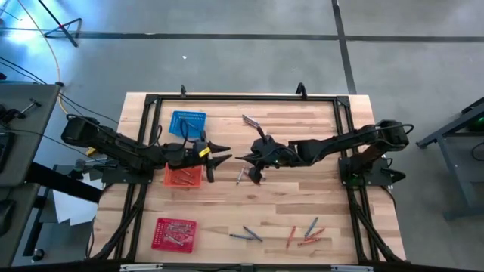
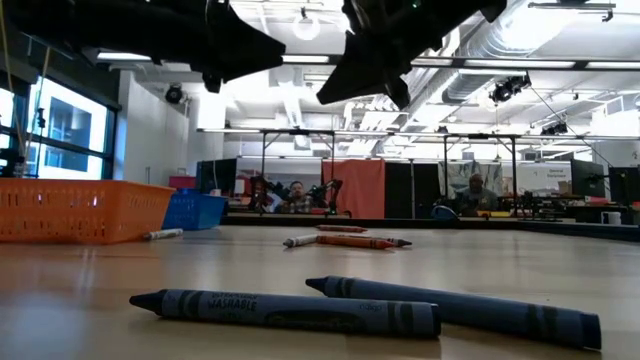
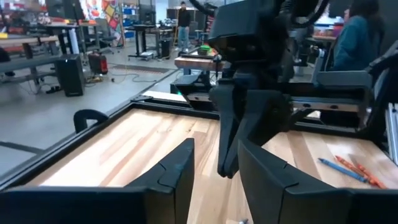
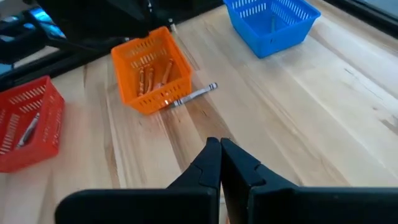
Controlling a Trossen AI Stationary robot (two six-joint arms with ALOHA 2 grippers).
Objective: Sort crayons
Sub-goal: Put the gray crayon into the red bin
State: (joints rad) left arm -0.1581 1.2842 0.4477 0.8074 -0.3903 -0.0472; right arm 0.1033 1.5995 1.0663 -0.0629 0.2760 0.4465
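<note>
Sorting is partly done — crayons already lie in the orange basket (image 4: 151, 76) and red basket (image 4: 28, 121). Loose crayons (image 1: 302, 234) remain at the counter's (image 1: 318, 136) five o'clock. The left tool (image 1: 221, 152) stands apart and empty; the right tool (image 1: 243, 158) is together — holding nothing.

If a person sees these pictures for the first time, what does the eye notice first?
First come the two dark arms, meeting over the middle of the table, the left gripper with open fingers facing the shut right gripper. Next are three bright baskets on the left side: blue at the far edge, orange in the middle, red near the front. Loose crayons lie scattered at the front right.
</note>
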